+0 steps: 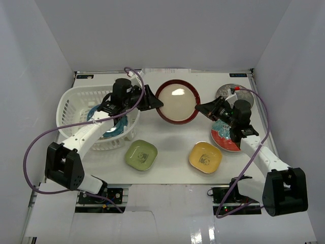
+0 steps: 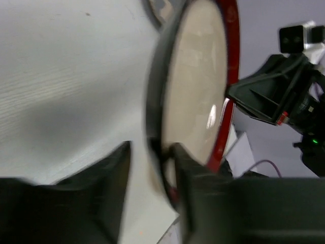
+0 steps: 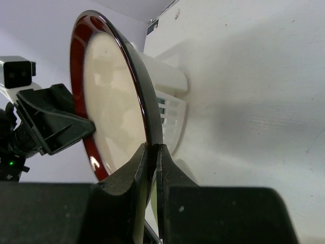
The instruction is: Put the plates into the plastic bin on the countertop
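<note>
Matte black right gripper (image 3: 153, 153) on glossy round red-rimmed plate (image 3: 112, 101)

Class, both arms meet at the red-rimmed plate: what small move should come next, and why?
Probably close the left gripper on the red-rimmed plate: its fingers straddle the rim with a gap on one side, while the right gripper is shut on the opposite edge. The right should release only afterwards.

Left arm (image 1: 84, 137) and right arm (image 1: 261, 155): white links, black joint housings, one purple cable (image 1: 30, 147) each; left gripper (image 1: 160, 104) and right gripper (image 1: 198, 109) black.
</note>
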Robot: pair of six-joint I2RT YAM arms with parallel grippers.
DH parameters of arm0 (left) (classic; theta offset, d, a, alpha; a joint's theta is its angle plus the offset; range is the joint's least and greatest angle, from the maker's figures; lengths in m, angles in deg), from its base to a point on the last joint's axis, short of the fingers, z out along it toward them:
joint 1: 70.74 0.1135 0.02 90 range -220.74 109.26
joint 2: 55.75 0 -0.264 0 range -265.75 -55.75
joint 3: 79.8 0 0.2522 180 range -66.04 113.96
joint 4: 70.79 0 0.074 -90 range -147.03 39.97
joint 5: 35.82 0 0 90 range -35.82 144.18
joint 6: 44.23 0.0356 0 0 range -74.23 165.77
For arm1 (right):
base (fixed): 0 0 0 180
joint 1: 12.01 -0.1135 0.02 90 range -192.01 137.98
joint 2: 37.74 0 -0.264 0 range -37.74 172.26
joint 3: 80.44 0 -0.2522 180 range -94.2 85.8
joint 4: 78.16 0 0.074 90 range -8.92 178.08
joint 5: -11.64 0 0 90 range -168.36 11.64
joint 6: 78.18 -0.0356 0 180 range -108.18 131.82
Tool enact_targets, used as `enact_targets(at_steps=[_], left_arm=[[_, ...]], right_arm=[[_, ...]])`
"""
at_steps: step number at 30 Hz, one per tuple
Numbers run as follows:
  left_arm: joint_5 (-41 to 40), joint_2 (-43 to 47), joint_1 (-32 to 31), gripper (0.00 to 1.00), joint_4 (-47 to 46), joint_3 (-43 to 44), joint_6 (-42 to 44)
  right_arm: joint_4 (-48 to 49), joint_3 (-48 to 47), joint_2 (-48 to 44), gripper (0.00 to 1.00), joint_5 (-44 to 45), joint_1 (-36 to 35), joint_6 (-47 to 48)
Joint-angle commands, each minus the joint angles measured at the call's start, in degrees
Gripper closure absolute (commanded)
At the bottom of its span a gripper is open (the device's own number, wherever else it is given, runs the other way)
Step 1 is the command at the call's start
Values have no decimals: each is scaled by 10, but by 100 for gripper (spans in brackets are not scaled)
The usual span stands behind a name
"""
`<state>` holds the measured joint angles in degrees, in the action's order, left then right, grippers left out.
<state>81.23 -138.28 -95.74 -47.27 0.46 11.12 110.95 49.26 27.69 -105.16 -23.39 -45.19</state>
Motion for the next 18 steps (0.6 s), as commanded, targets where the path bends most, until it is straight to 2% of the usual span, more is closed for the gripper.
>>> enact_targets(at_steps=[1,3,4,6,7,9,10,12,14,15,16,18], left_arm=[[-1,7,-4,62,-22,16,0],[-19,16,-4,84,-19,15,-1],[-27,21,-5,100,-18,14,-1],[-48,31,-4,100,-14,14,-2],[-56,41,-4,100,-10,17,-2],[-94,54,-3,100,10,24,2],[-113,71,0,100,20,28,5],[-146,94,15,100,46,36,13],[-155,138,71,100,63,30,0],[-146,153,101,100,68,26,-8],[-125,167,162,100,75,22,-14],[-121,206,215,100,101,14,-9]], right_arm=[[96,-15,-29,92,-56,-4,-41],[94,-13,-29,92,-61,-6,-41],[89,-11,-35,92,-56,-8,-36],[72,-8,-42,87,-51,-8,-29],[65,-10,-47,72,-48,-8,-24],[32,-15,-51,54,-50,-8,-6],[22,-17,-56,40,-52,-8,1],[6,-20,-63,30,-55,-8,23],[-21,-20,-75,18,-54,-8,36],[-28,-20,-79,15,-53,-8,52],[-37,-20,-87,13,-48,-8,59],[-56,-16,-93,11,-44,-8,77]])
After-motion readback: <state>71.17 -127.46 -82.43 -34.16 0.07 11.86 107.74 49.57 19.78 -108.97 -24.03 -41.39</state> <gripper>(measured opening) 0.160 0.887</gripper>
